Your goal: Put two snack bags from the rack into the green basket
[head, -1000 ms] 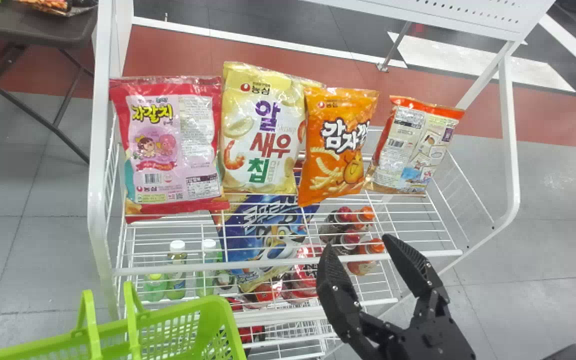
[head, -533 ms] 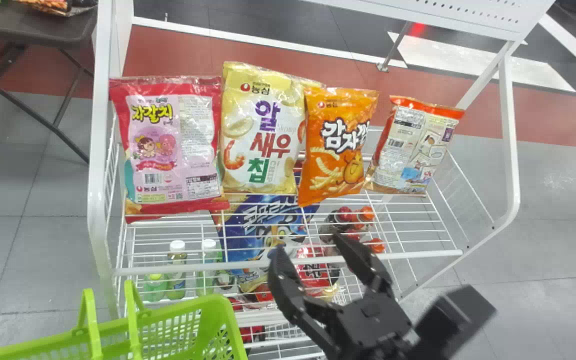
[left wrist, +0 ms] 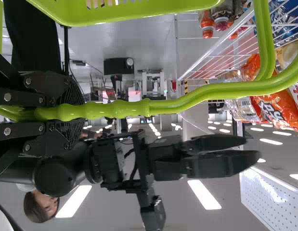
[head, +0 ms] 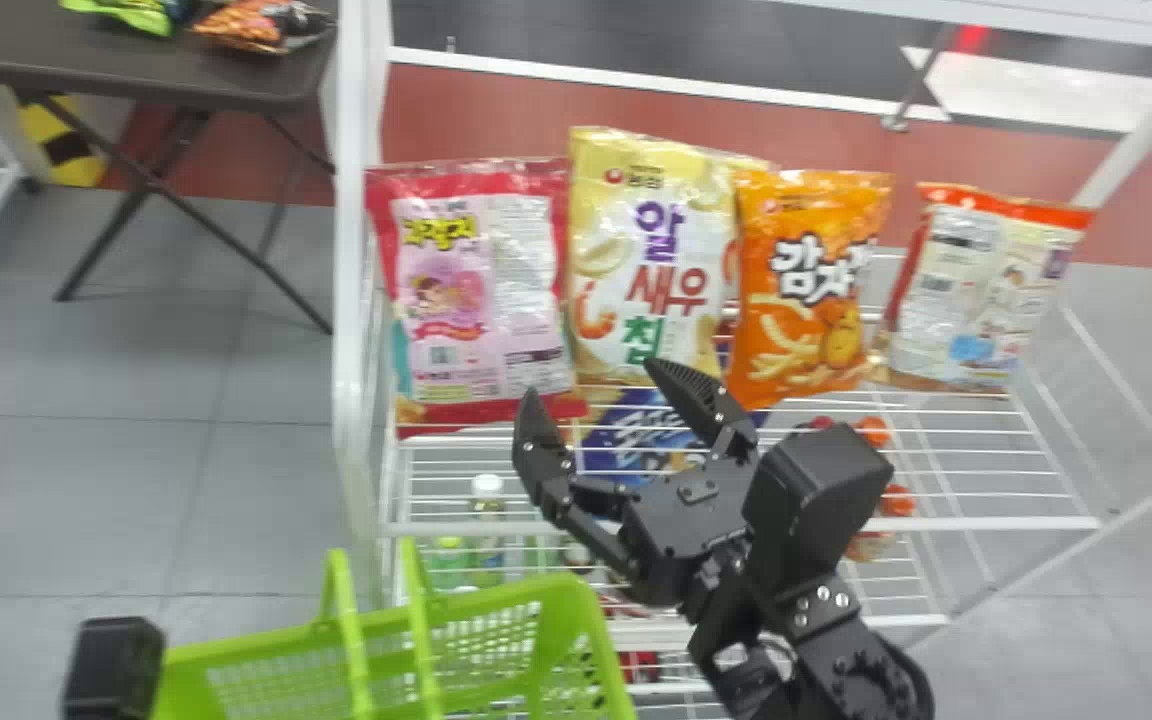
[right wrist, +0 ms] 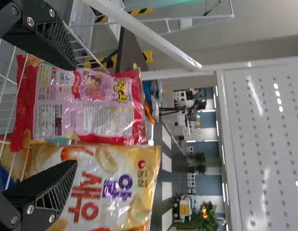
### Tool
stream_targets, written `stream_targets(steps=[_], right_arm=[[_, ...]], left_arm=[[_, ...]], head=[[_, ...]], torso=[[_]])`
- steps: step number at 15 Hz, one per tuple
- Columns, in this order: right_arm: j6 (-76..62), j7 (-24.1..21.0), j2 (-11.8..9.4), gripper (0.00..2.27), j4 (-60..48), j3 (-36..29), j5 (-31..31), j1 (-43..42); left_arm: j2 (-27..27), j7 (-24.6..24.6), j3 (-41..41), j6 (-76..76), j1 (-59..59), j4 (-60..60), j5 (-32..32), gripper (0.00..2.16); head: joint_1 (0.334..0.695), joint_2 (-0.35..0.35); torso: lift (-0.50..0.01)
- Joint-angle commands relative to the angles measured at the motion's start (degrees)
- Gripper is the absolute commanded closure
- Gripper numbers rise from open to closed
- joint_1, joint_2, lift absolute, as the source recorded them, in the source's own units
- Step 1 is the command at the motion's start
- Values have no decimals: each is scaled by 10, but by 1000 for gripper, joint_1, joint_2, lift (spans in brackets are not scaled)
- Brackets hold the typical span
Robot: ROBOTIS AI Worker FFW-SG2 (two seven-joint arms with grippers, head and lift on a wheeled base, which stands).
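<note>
My left gripper (head: 111, 668) is at the lower left of the head view; in the left wrist view the left gripper (left wrist: 77, 111) is shut on the handle (left wrist: 168, 105) of the green basket (head: 466, 640). On the rack's top shelf stand a pink bag (head: 481, 300), a yellow bag (head: 646, 260), an orange bag (head: 806, 290) and a white-and-orange bag (head: 976, 290). My right gripper (head: 591, 385) stands open before the lower parts of the pink and yellow bags. In the right wrist view the right gripper (right wrist: 74, 117) has the pink bag (right wrist: 86, 106) and yellow bag (right wrist: 110, 187) beyond its parted fingers.
The white wire rack (head: 936, 523) has side posts and a front rail around the bags. Bottles (head: 486, 500) and a blue bag (head: 636, 440) sit on a lower level. A dark table (head: 136, 60) with snacks stands behind at the left.
The head view has turned left, so rack and basket appear farther right. My right gripper has moved left, towards the pink and yellow bags, staying open.
</note>
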Motion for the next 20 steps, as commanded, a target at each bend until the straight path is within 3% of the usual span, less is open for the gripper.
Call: stream_targets(steps=[1,3,13,16,17,18,19,20], right_arm=[[41,0,1,130,48,13,19,-70],[77,-1,1,130,84,18,25,-119],[107,28,1,134,263,11,23,-277],[107,54,1,289,274,15,23,-293],[109,62,1,390,274,17,23,-294],[111,69,1,728,273,20,26,-295],[116,69,1,1301,269,23,32,-294],[118,68,1,1686,265,24,32,-293]], left_arm=[[0,0,0,1,-1,0,0,1372],[0,0,0,1,-1,0,0,1369],[1,0,2,1,-3,3,0,1369],[0,4,2,1,-3,3,0,1369],[0,4,2,1,-4,4,0,1369],[0,4,2,1,-5,5,0,1369],[0,6,2,1,-7,5,0,1369],[0,7,2,1,-7,5,0,1369]], head=[[695,-95],[695,-56],[695,-30],[695,-19],[695,-10],[695,-4],[695,2],[695,8]], torso=[[-5],[-5],[-5],[-5],[-5],[-5],[-5],[-5]])
